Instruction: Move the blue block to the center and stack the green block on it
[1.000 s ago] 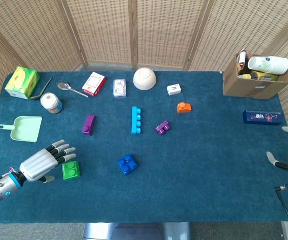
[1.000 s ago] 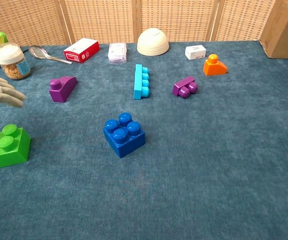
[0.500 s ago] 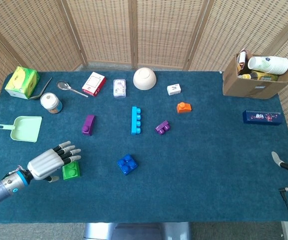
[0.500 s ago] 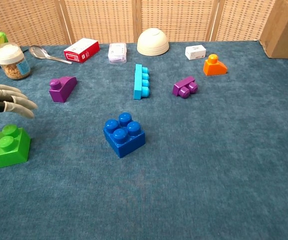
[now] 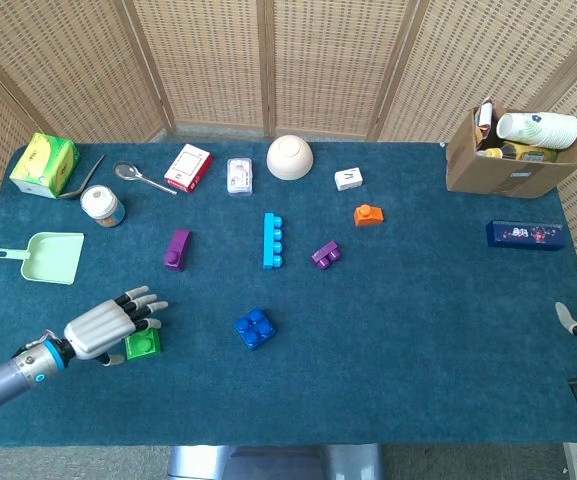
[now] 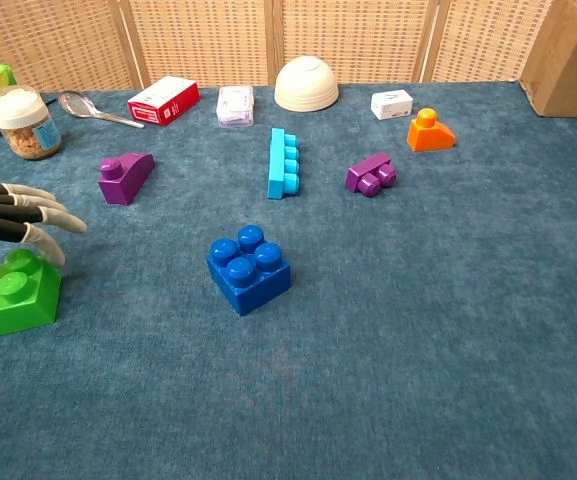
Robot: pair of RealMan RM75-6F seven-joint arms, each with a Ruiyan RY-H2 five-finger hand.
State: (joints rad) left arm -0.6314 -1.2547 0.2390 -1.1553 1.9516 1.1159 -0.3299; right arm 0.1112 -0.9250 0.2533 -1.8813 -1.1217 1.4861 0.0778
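One camera sits high up and looks almost straight down on the whole table (image 5: 418, 330), from the wicker screen (image 5: 318, 60) at the back to the front edge. The other camera sits low and close, looking across the cloth toward that screen (only its bottom strip shows here). Both views share the middle of the table: the blue block (image 5: 255, 328) (image 6: 248, 268), the long light-blue brick (image 5: 272, 240) (image 6: 283, 162) and the white bowl (image 5: 289, 157) (image 6: 306, 83).

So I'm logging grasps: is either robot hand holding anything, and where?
Nothing is held. The left robot hand hovers open over the green block.
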